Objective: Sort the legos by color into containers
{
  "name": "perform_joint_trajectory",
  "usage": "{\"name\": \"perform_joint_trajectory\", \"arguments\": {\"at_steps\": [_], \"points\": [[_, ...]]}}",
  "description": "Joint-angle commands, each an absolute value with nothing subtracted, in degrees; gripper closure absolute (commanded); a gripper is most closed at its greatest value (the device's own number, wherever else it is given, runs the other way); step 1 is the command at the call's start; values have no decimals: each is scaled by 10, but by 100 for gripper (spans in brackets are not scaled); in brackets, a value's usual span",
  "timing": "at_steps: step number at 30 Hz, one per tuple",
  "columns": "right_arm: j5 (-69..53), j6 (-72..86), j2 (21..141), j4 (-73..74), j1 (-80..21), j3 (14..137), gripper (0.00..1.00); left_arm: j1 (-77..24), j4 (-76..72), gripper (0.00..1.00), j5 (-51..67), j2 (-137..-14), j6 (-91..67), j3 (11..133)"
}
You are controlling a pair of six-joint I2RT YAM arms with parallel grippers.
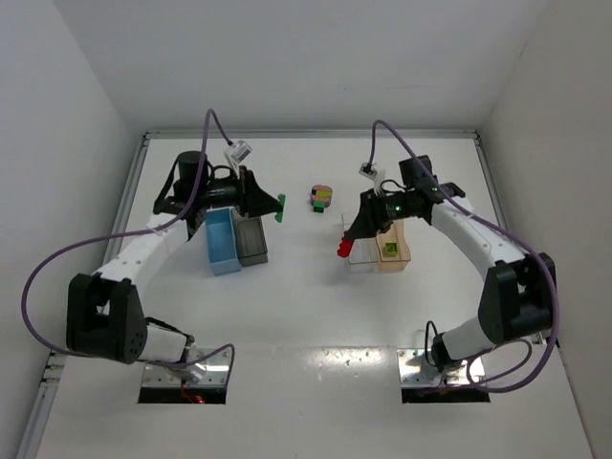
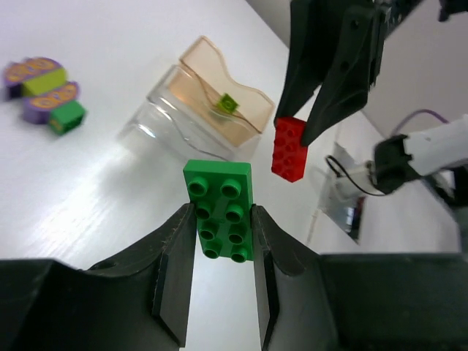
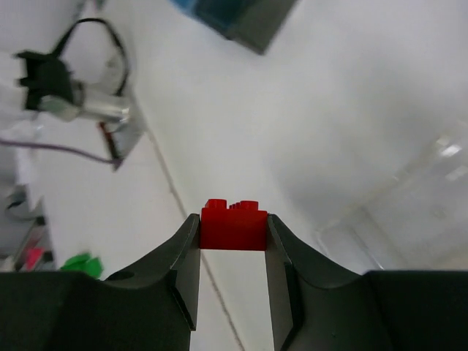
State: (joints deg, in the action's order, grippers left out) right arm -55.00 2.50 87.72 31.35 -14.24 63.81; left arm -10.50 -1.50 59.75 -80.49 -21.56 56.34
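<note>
Both claws are loaded! The right gripper [image 1: 344, 246] is clenched on the red brick [image 3: 234, 225], hanging at the clear bin's [image 1: 361, 254] left edge, likely lining up a drop. The left gripper [image 1: 278, 207] grasps the green brick [image 2: 219, 210], well left of that bin and off the table, presumably bound for another container. The purple-and-green cluster [image 1: 321, 198] waits behind the bin.

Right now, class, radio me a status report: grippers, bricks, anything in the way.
Left gripper shut on green plastic brick. Right gripper shut on red plastic brick. Purple, yellow-green and green brick cluster loose, unsorted. Nothing blocking.
</note>
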Motion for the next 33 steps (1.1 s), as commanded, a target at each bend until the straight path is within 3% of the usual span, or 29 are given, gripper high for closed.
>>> {"name": "perform_joint_trajectory", "arguments": {"at_steps": [1,8,15,20,25,33], "points": [[-397,24,832,293,-134,606,100,-98,10,100,491,-738,-166,556],[-214,30,828,229,-142,583,100,-98,61,100,371,-698,-124,550],[-151,30,899,221,-155,610,98,-92,118,100,267,-685,-89,562],[-138,18,934,234,-167,619,80,-92,141,100,225,-685,-83,556],[-138,25,940,229,-178,624,49,-92,154,100,213,-699,-77,556],[-171,50,907,235,-189,656,36,-92,154,100,186,-733,-98,538]]}}
